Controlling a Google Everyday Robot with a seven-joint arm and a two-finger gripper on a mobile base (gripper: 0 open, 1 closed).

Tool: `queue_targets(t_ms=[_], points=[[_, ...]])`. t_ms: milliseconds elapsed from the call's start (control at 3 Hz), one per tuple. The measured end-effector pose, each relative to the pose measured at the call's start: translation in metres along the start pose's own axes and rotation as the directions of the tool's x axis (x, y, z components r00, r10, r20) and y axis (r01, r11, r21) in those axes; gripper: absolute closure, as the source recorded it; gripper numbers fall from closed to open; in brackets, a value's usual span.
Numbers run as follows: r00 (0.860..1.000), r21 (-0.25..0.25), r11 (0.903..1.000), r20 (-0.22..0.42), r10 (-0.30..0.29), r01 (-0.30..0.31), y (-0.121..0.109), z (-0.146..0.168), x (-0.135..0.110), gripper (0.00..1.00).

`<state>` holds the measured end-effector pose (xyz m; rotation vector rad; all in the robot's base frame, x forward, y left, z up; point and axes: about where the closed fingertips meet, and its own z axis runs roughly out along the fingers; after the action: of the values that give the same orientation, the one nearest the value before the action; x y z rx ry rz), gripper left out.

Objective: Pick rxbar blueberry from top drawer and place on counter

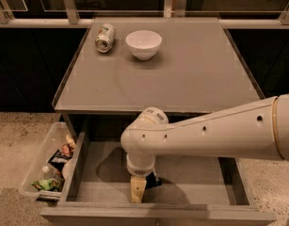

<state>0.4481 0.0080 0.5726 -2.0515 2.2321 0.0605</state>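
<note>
The top drawer [196, 178] is pulled open below the counter [181, 74]. My gripper [138, 190] reaches straight down into the drawer, near its front wall and left of the middle. A small dark piece of the rxbar blueberry [153, 181] shows on the drawer floor just right of the gripper, touching or very close to it. Most of the bar is hidden behind the wrist. My white arm crosses the drawer from the right.
A white bowl [143, 43] and a tipped drink can [105, 37] stand at the back left of the counter. A clear plastic bin [46, 164] of snacks sits on the floor left of the drawer.
</note>
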Motion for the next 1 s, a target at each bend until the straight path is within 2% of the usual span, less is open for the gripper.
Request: queue_targets(t_ms=[667,1000], points=[[1.000,0.000,1.0000,0.000,0.000,0.000,0.000,-0.009,-0.001,0.88],[1.000,0.000,1.0000,0.000,0.000,0.000,-0.001,-0.018,-0.002,1.00]])
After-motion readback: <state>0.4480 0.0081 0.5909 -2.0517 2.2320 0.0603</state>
